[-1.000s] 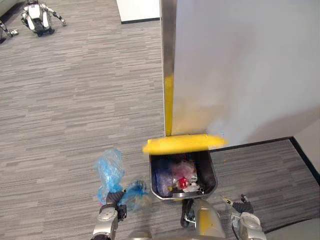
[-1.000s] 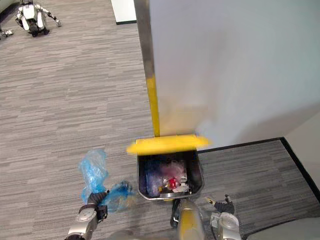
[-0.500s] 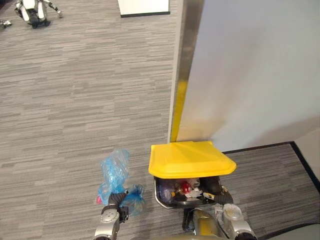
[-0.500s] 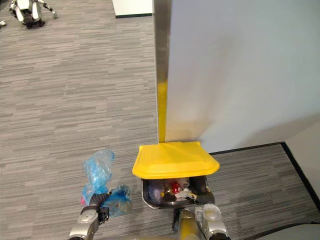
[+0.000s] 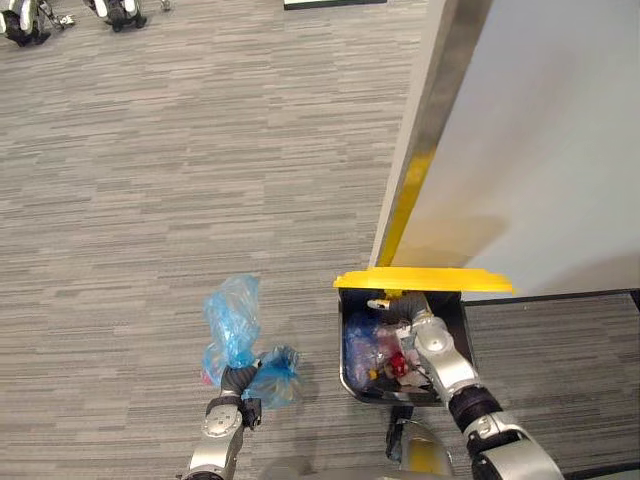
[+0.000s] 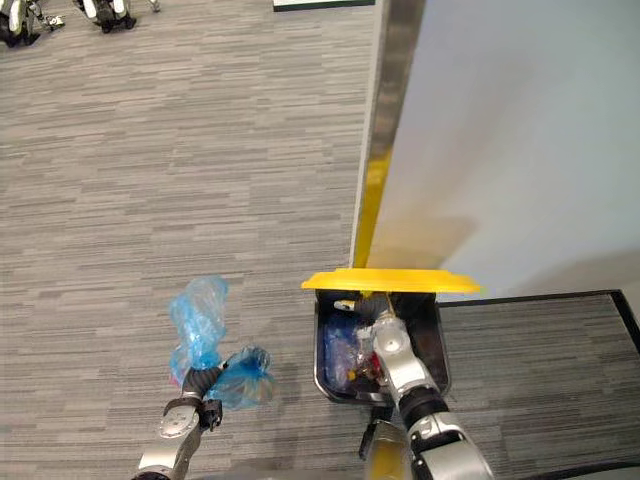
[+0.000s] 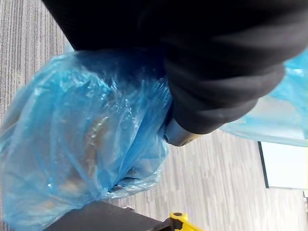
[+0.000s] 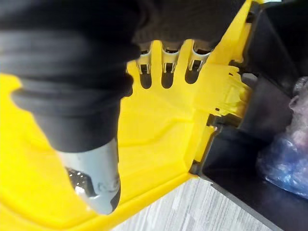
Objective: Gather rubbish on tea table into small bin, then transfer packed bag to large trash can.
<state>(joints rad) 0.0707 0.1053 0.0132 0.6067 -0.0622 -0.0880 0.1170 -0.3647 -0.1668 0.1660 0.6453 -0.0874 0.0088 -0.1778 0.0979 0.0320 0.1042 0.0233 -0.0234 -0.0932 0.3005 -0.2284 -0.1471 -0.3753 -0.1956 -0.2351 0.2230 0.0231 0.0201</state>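
Note:
The large black trash can (image 5: 350,372) stands against the wall, with mixed rubbish (image 5: 384,356) inside. Its yellow lid (image 5: 424,281) is held up, seen edge-on. My right hand (image 5: 431,343) reaches over the can's opening and is open. In the right wrist view its straight fingers (image 8: 166,61) press against the underside of the yellow lid (image 8: 159,144). My left hand (image 5: 230,393), low and left of the can, is shut on the neck of the packed blue bag (image 5: 232,318), which hangs above the carpet. The blue bag (image 7: 82,144) bulges beside the left hand's dark cover (image 7: 216,62).
A grey wall panel (image 5: 560,150) with a metal edge and a yellow strip (image 5: 405,205) rises behind the can. Shadowed carpet lies to the right. Open carpet (image 5: 150,200) spreads left. Other robots (image 5: 20,18) sit far off at the top left.
The camera has shifted. My right hand rose from beside the can to under the lid, which was partly down over the can and now stands lifted. My left hand keeps hold of the bag.

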